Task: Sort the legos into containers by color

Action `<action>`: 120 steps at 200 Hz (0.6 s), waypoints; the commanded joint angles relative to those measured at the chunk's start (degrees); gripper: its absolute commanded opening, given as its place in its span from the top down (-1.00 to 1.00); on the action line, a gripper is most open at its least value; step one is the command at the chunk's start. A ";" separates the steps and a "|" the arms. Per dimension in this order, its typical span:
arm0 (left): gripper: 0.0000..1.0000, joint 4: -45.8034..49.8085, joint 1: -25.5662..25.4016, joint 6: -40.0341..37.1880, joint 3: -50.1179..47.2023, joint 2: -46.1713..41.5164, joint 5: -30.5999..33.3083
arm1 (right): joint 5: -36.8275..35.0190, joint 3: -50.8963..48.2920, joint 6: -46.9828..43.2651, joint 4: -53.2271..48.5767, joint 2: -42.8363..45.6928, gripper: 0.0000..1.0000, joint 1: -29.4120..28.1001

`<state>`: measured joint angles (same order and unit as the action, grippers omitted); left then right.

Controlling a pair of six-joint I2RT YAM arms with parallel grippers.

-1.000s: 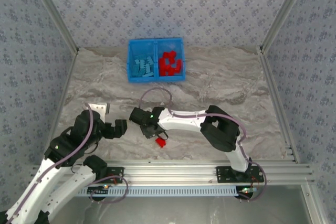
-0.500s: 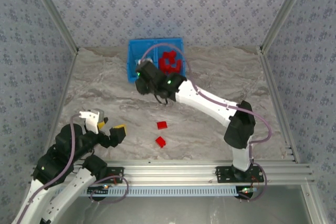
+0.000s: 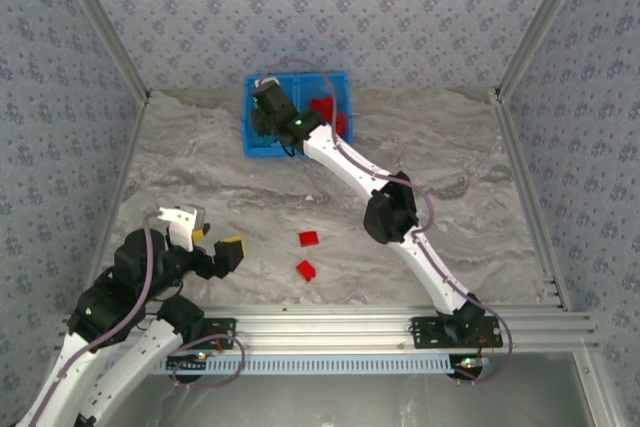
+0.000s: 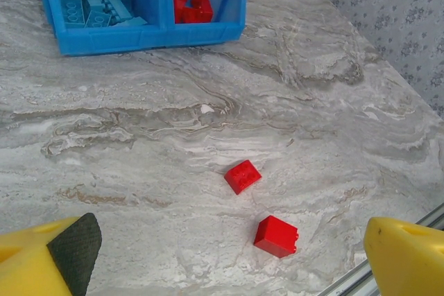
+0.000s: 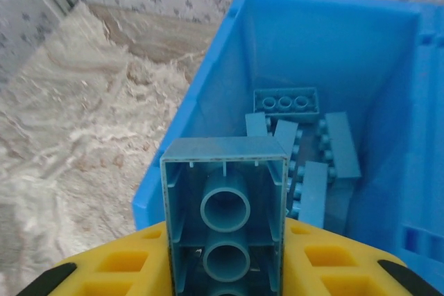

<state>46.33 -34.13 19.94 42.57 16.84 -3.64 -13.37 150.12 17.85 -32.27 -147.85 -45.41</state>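
Now my right claw (image 5: 225,272) is pinching a small light-blue rectangular plastic brick (image 5: 225,192) end-on above the left compartment (image 5: 312,53) of the bright blue plastic bin (image 5: 182,161), and releasing too near its outer wall would be risking a bounce onto the marbled table (image 5: 69,136).
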 commanded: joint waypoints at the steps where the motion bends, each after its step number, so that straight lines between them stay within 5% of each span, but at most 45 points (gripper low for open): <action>1: -0.99 -1.29 0.18 -0.78 0.35 0.04 -1.39 | 1.06 5.20 -3.86 3.73 -4.62 0.26 -0.48; 42: -0.98 -1.20 0.24 -0.87 0.37 0.20 -1.13 | 2.71 8.48 -0.04 2.37 -7.68 0.21 0.97; 78: -0.98 -1.19 0.57 -0.83 0.35 0.12 -0.96 | 4.83 8.69 -1.04 1.10 -4.80 -0.31 0.40; 120: -0.99 -0.73 0.71 -0.36 0.34 0.81 0.65 | 3.70 7.46 0.98 -7.76 5.67 -0.32 0.30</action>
<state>46.33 -33.74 19.97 42.57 16.95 -3.66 -10.02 156.68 17.34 -33.82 -153.14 -44.84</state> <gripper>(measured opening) 0.993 0.659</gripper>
